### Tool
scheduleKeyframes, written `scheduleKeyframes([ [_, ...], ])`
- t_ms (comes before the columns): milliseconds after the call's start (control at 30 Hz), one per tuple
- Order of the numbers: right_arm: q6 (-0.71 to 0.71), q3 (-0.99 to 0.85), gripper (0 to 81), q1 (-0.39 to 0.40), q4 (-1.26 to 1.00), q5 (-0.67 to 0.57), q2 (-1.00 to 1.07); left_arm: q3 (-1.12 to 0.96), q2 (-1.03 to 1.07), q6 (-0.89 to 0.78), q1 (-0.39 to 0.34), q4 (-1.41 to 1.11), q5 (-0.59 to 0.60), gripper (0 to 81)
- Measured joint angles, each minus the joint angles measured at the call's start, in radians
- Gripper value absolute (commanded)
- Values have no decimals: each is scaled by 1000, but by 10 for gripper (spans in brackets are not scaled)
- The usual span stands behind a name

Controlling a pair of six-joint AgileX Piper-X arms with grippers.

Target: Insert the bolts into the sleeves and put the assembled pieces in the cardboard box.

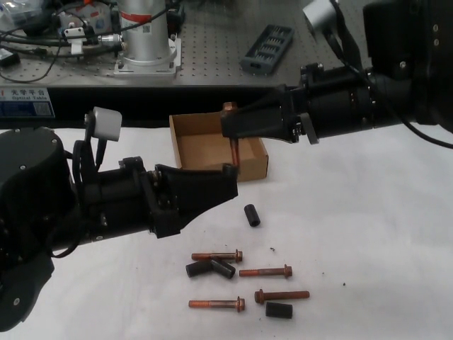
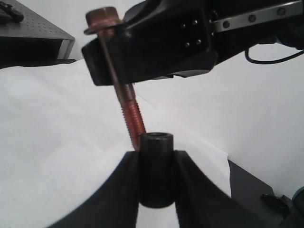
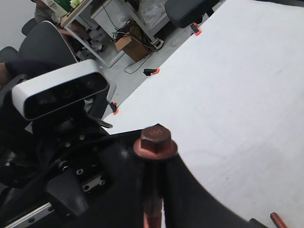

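Observation:
My left gripper (image 1: 230, 175) (image 2: 156, 156) is shut on a black sleeve (image 2: 156, 176), held upright with its open end up. My right gripper (image 1: 228, 128) (image 3: 155, 164) is shut on a copper bolt (image 1: 234, 150) (image 2: 119, 84) (image 3: 155, 143), which hangs head up above the sleeve. The bolt's threaded tip is beside the sleeve, just below its rim, slightly off its hole. Both meet just in front of the open cardboard box (image 1: 192, 144). On the white sheet nearer me lie several loose bolts (image 1: 265, 271) and black sleeves (image 1: 252, 214).
A grey perforated bench with a metal post (image 1: 145, 35) and a blue tray (image 1: 267, 47) lies beyond the box. The loose parts cluster around (image 1: 241, 280). To the right, the white sheet (image 1: 368, 234) is bare.

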Motion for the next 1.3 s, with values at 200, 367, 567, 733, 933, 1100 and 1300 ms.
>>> scheduleKeyframes([
  [200, 1, 0, 11, -2, -25, -8, -2, 0, -2, 2, 0, 72, 11, 87],
  [367, 15, 0, 11, 2, -27, -39, -1, 0, -2, 2, 0, 72, 15, 87],
  [567, 15, 0, 11, 30, -27, -43, -1, 0, -2, 2, 0, 70, 15, 87],
  [733, 15, 0, 11, 41, -27, -47, -1, 0, -2, 2, 0, 65, 15, 87],
  [933, 15, 0, 11, 20, -27, -47, -1, 0, -2, 2, 0, 65, 15, 87],
  [1100, 15, 0, 11, -1, -33, -47, -1, 0, -2, 2, 0, 65, 15, 87],
  [1300, 15, 0, 11, 0, -36, -45, -1, 0, -2, 2, 0, 65, 15, 87],
])
